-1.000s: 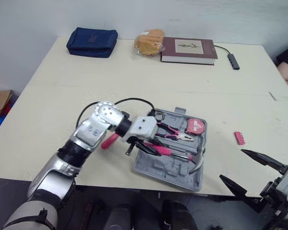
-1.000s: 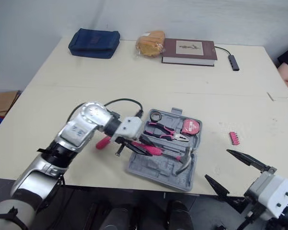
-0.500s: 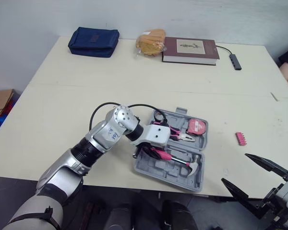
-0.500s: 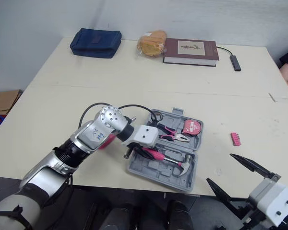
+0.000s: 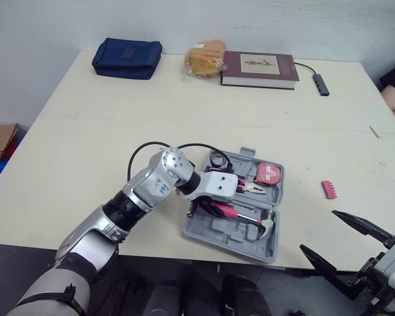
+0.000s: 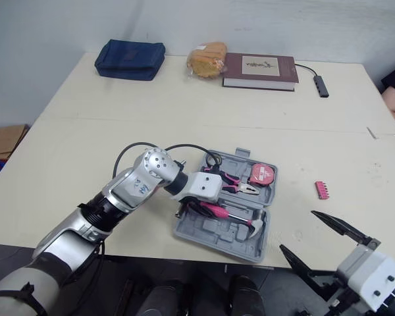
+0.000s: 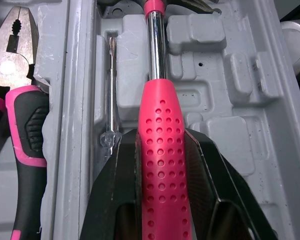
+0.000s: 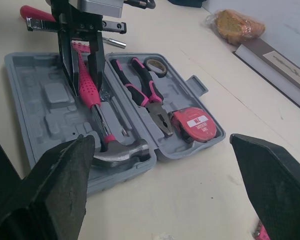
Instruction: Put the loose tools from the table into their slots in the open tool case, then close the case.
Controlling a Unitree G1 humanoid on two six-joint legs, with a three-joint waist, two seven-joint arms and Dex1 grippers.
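Left jaws: clenched on the pink handle of the hammer [image 8: 90, 92]; the left gripper [image 7: 159, 145] points down into the tool case [image 5: 217, 236].
Right jaws: released, 2 fingers spread wide; the right gripper [image 5: 318, 230] hangs off the near edge of the table [image 5: 85, 131], to the right of the case.
Hammer: low along the case's near half, steel head toward the near right corner.
Case: open, flat on the table.
Pliers [image 5: 242, 185]: in the far half, just beside the hammer.
Tape measure [image 5: 270, 174]: in the far right corner of the case.
Bit holder [image 5: 328, 189]: pink, loose on the table, right of the case and apart from it.
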